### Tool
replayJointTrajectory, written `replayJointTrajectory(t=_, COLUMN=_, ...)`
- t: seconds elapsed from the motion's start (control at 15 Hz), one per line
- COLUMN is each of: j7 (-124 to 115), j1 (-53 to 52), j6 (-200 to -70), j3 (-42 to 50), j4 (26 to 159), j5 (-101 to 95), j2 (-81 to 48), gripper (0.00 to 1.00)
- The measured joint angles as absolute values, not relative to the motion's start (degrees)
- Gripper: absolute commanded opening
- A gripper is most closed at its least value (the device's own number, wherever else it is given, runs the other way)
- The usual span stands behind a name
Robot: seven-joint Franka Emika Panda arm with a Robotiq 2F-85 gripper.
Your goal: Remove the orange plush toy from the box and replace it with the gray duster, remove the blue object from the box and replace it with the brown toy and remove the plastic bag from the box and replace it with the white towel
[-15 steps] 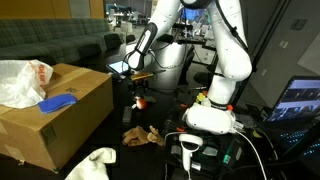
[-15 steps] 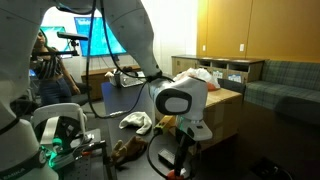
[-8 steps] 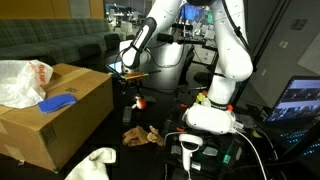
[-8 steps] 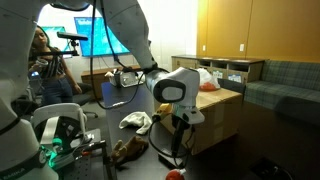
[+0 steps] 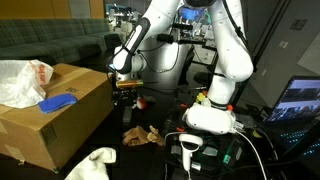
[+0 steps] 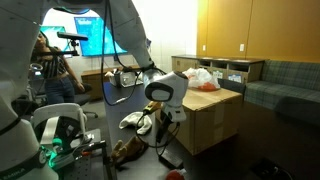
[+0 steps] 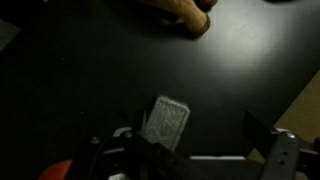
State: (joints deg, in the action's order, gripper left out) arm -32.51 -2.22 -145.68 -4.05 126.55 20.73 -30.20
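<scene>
The tool [image 5: 124,93] hangs wide open and empty, low beside the box [image 5: 62,112]. Lower it, clear of the orange toy [image 5: 138,101], toward the duster.

Brown box [image 5: 70,125], bright blue object [image 5: 57,102], white plastic bag [image 5: 18,78], tan-brown toy [image 5: 140,134], white towel [image 5: 95,160]

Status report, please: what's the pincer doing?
Pincer open, empty, low beside the box. Orange plush toy out, on the table. Blue object and plastic bag on the box.
</scene>
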Motion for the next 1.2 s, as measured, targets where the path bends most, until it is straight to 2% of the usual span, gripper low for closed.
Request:
replayJointTrajectory(t=0.33, j7=-32.29, j1=-2.69, j6=-146.94, j3=-5.35, j4=126.42, j5=26.04, j2=-34.2, gripper=1.0)
replayJointTrajectory(t=1.2, j7=-35.23, j1=-5.08, j6=-153.4, j3=-1.33, j4=122.14, j5=26.09, j2=-41.94, gripper=1.0)
